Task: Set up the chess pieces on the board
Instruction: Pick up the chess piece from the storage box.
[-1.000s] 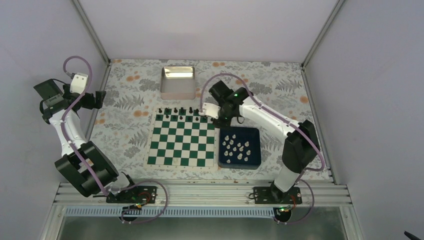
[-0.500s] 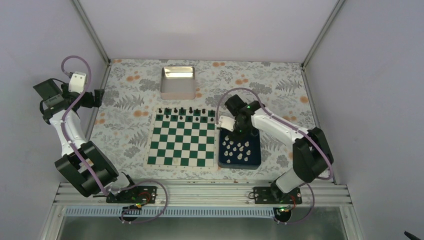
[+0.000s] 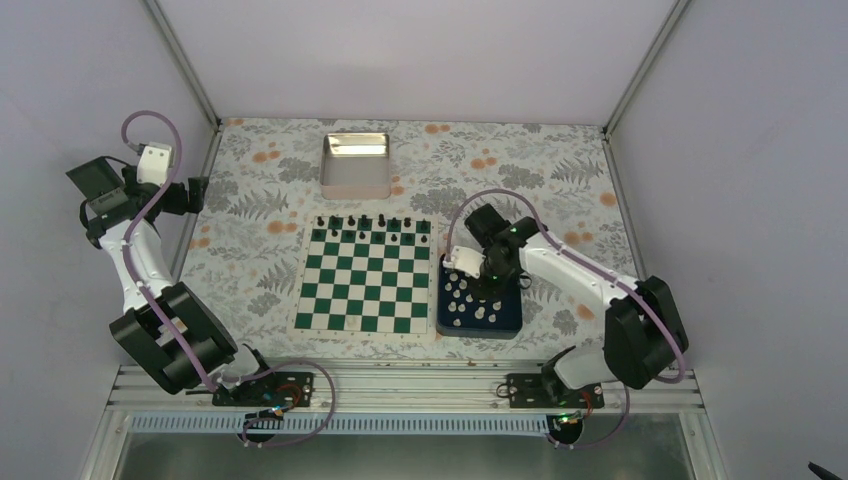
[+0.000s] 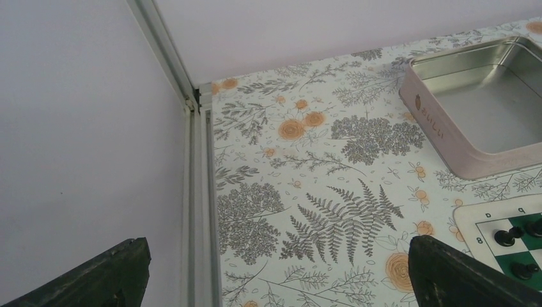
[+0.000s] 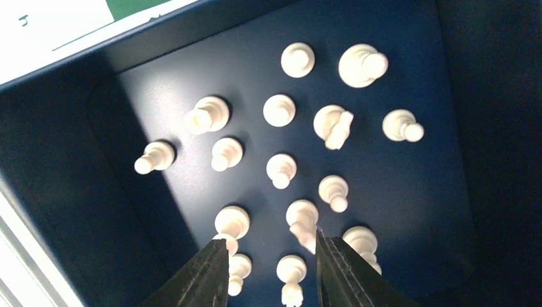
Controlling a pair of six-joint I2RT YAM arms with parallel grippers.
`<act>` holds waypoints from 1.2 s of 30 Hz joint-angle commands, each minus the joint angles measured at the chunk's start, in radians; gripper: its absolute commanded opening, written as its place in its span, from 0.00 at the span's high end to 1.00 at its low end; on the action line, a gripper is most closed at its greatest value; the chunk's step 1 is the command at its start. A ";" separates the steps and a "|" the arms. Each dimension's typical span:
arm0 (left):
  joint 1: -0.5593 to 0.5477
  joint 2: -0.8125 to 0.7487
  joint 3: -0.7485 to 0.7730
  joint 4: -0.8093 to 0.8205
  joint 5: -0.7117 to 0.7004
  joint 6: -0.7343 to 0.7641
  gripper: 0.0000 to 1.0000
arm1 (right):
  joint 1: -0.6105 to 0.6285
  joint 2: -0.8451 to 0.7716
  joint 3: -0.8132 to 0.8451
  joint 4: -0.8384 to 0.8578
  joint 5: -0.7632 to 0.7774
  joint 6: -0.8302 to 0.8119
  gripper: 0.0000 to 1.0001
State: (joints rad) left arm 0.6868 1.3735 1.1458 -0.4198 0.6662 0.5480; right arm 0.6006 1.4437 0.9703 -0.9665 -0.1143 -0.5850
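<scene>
- Right hand [image 5: 275,272] hangs half-spread, pinching nothing, straight above the chess pieces [image 5: 281,169] standing in the blue tray [image 5: 64,141]
- Left hand [image 4: 278,256], spread wide, is well apart

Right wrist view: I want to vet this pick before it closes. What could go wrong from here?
The right gripper hangs open over crowded chess pieces in the blue tray. Its fingers sit beside several neighbours, so closing might catch two or topple one.

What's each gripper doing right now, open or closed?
Left gripper: open, empty.
Right gripper: partly open above the chess pieces in the blue tray, holding nothing.
</scene>
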 commanded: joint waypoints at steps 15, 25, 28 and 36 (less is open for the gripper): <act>-0.003 -0.022 -0.021 0.012 0.018 -0.002 0.00 | 0.018 -0.002 -0.107 0.005 -0.063 0.012 0.67; -0.003 -0.025 -0.017 0.002 0.017 0.004 0.00 | 0.019 0.011 -0.127 0.004 -0.082 -0.002 0.78; -0.003 -0.025 -0.015 0.001 0.019 0.004 0.00 | 0.019 0.014 -0.130 0.012 -0.090 -0.002 0.80; -0.003 -0.027 -0.019 -0.007 0.014 0.015 0.00 | 0.022 0.038 -0.141 0.017 -0.085 -0.001 0.85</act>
State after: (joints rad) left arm 0.6861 1.3716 1.1332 -0.4225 0.6662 0.5495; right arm 0.6140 1.4601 0.8516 -0.9585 -0.1848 -0.5785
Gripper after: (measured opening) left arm 0.999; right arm 0.144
